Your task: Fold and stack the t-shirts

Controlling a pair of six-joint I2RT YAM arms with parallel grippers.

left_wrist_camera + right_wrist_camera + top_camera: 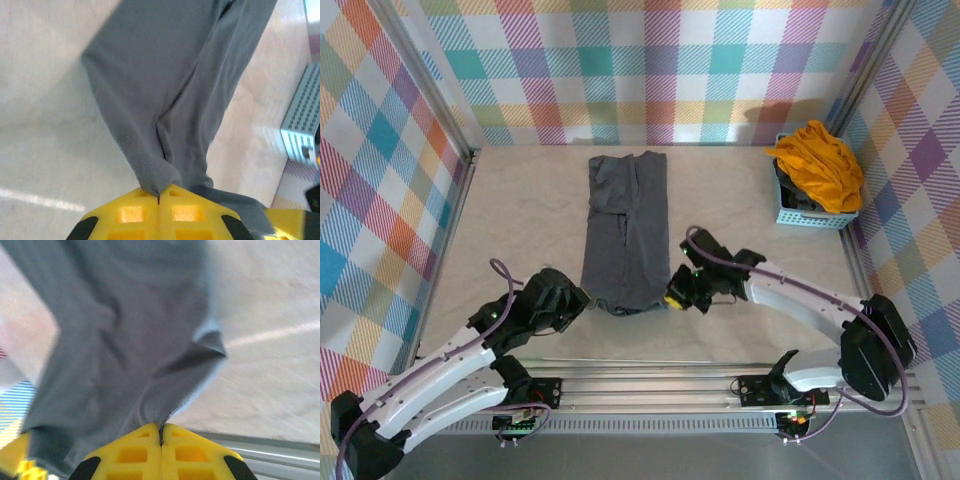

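Observation:
A dark slate-grey t-shirt [625, 225] lies folded into a long narrow strip down the middle of the table. My left gripper [582, 303] is shut on its near left corner, the grey cloth [165, 100] pinched between the yellow fingertips [135, 212]. My right gripper [672, 297] is shut on the near right corner, where the cloth [120, 335] runs into the closed yellow fingers [192, 452]. A mustard orange-yellow t-shirt [820, 165] is bunched in the light-blue basket [800, 214] at the back right.
Checked walls close the table on the left, back and right. A metal rail [720, 385] with both arm bases runs along the near edge. The basket's lattice wall [302, 125] stands to the right of the left gripper.

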